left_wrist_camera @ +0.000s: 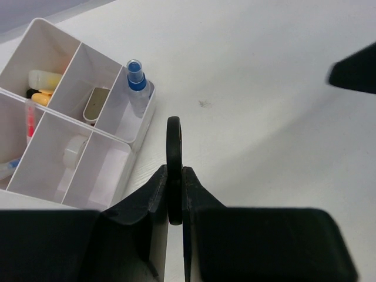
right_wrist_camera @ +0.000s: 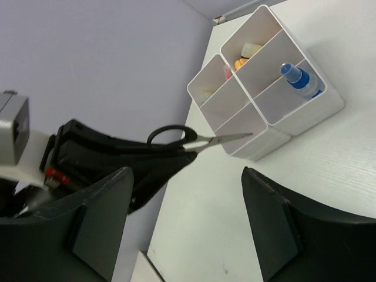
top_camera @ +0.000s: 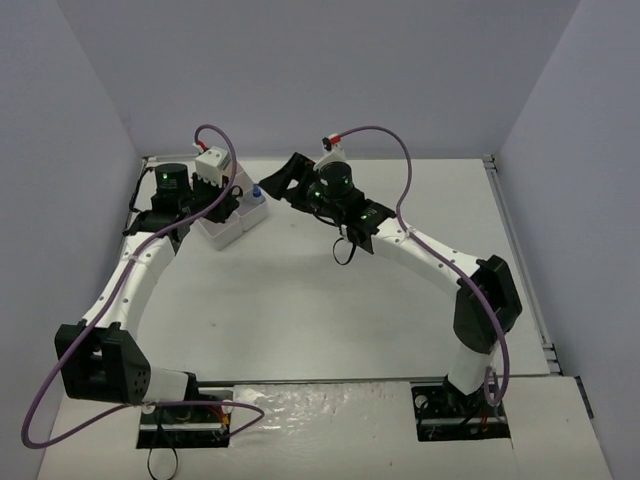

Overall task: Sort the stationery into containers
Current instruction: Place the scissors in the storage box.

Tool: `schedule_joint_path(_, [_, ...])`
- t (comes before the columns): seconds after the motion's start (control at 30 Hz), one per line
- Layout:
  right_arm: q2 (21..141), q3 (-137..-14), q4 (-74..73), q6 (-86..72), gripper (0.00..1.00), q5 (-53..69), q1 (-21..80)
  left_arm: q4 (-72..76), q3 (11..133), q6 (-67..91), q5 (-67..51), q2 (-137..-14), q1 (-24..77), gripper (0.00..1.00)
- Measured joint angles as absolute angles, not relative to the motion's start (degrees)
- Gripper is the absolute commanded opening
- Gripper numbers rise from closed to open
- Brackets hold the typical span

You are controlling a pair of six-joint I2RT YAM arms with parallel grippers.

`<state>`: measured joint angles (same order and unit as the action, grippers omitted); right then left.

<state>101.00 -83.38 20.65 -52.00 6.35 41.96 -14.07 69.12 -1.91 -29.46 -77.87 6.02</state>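
Observation:
My left gripper [left_wrist_camera: 175, 183] is shut on the black handle ring of the scissors [left_wrist_camera: 174, 147], seen edge-on, just right of the white six-compartment tray [left_wrist_camera: 143, 120]. In the right wrist view the scissors [right_wrist_camera: 197, 140] stick out of the left gripper [right_wrist_camera: 126, 161] with the blades pointing at the tray [right_wrist_camera: 305, 111]. The tray holds yellow and orange highlighters [left_wrist_camera: 41, 83], a greyish flat item [left_wrist_camera: 94, 103], a blue-capped bottle [left_wrist_camera: 136, 75], a white tape roll [left_wrist_camera: 74, 148] and pens [left_wrist_camera: 27, 123]. My right gripper [right_wrist_camera: 187, 173] is open and empty, facing the scissors.
In the top view the tray [top_camera: 225, 232] stands at the back left near the left wall, with the left gripper [top_camera: 232, 195] over it and the right gripper [top_camera: 282, 180] just right of it. Lilac walls enclose the white table [top_camera: 330, 310].

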Motion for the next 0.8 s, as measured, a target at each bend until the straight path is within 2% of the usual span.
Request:
schedule_joint_path(0.4, [79.6, -76.6, 15.2, -45.8, 0.76, 4.6, 37.3, -22.5, 75.8, -6.5, -32.8, -77.7, -3.3, 0.00])
schedule_joint_path(0.57, [77.0, -72.6, 12.8, -43.6, 0.76, 3.2, 35.7, -27.9, 77.4, -12.9, -33.2, -76.6, -7.5, 0.00])
schedule_joint_path(0.8, [77.0, -70.0, 9.0, -42.1, 0.76, 3.0, 34.4, -31.5, 77.5, -18.5, -35.6, -79.4, -7.5, 0.00])
